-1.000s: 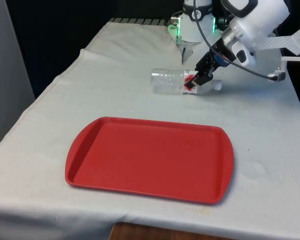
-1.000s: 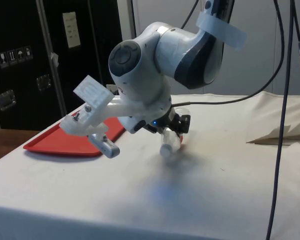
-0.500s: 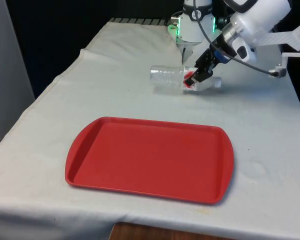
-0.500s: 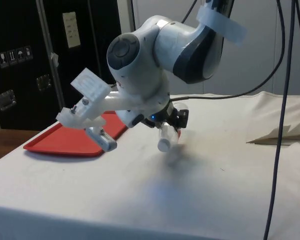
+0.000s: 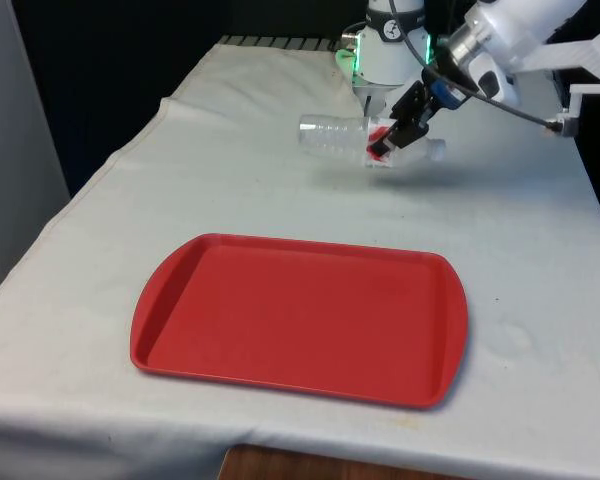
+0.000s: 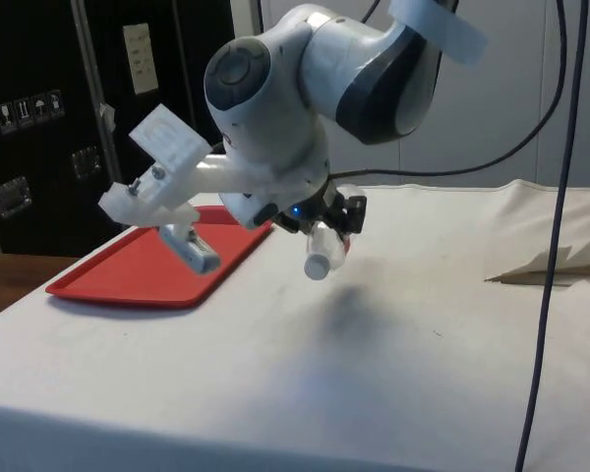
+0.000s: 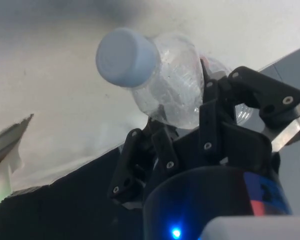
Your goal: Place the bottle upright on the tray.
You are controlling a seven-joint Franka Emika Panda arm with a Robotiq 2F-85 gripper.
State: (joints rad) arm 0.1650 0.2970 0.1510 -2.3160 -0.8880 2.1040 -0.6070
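Note:
A clear plastic bottle (image 5: 332, 139) with a red label and a pale cap (image 7: 124, 57) hangs on its side above the cloth, near the table's far end. My black gripper (image 5: 388, 140) is shut on the bottle's middle, by the label. In the side view the bottle (image 6: 324, 250) points cap-down and outward, lifted off the table with its shadow beneath. The red tray (image 5: 300, 315) lies flat on the near half of the table, towards the front view's left of the gripper; its far edge shows in the side view (image 6: 138, 275).
The white cloth (image 5: 520, 290) covers the table, with a rumpled fold (image 6: 551, 265) in the side view. Dark cabinets (image 6: 39, 118) stand beyond the tray's side. Cables (image 6: 560, 147) hang from the arm.
The gripper has lifted the bottle off the cloth and carried it slightly up and back; the arm has risen with it. The tray has not moved.

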